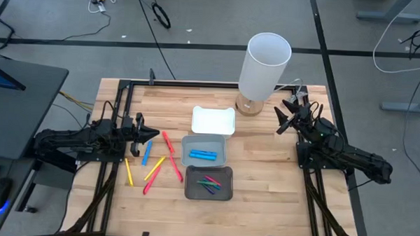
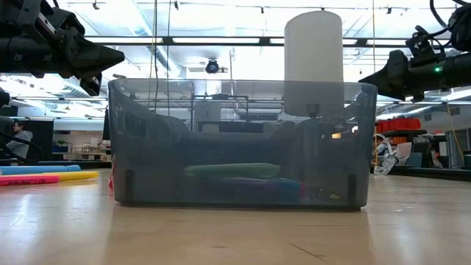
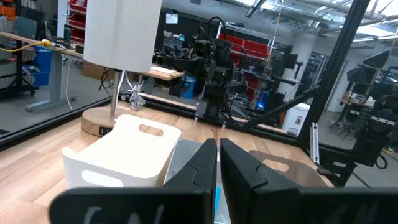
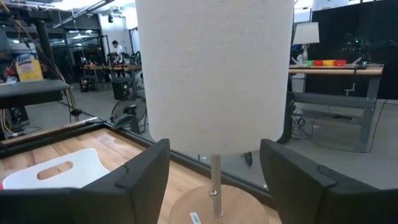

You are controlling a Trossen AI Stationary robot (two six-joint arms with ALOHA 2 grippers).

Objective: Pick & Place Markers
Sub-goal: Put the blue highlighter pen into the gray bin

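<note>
Toward the bench's left edge, left gripper [image 1: 152, 135], closed and empty, sits beside the loose markers [image 1: 154, 167]; right gripper [image 1: 286, 115], open and empty, waits far off.

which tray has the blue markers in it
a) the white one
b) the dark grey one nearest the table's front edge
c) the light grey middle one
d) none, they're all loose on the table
c: in the high view the light grey tray holds blue markers, while the white tray looks bare.
</note>
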